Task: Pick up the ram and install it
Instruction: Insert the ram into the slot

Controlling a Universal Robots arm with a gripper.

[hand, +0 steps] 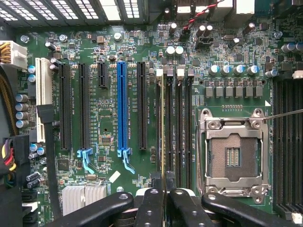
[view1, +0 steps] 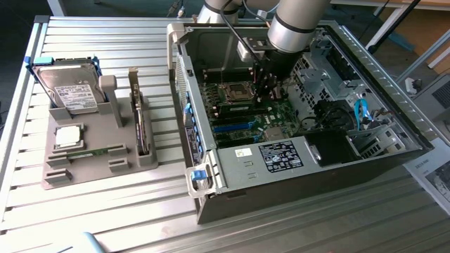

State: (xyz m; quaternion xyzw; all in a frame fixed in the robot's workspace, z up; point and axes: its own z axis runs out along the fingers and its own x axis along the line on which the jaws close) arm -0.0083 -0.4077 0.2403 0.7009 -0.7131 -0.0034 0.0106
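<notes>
Tool: the tool (hand: 164, 193) is down inside the PC case (view1: 365, 158), over the mobo (hand: 109, 142). Its fingers (hand: 150, 208) are pinched almost together on a thin strip, so it's closed on the ram.
Ram: the ram (hand: 163, 123) shows edge-on, running out from betw. the fingertips. It lies parallel to the near side of the CPU socket (hand: 233, 158).
Position: lined up along the slot of the DIMM slots (hand: 180, 132) that lies farthest from the CPU socket. Can't tell if it's seated or just above.
Weight: prob. very light, no load on the arm to speak of.
Stiffness: thin board. Likely stiff along its length, but it won't like twist or a side push.
Fragile: yes, I'd say. Chips on the faces and contacts on the lower edge, so keep both off the metal.
Surface: flat, smooth faces w/ a label, so it could slip or pivot in a narrow pinch.
Where to hold: on the two flat faces, near mid-length and toward the top edge, well off the contact edge. That looks like the hold here, though the exact spot is hidden.
Risk: a small tilt vs. the slot farthest from the CPU socket means the edge catches.
Table: the table (view1: 105, 211) carries the grey holder (view1: 91, 168), outside the case and well apart from the CPU socket.
</notes>
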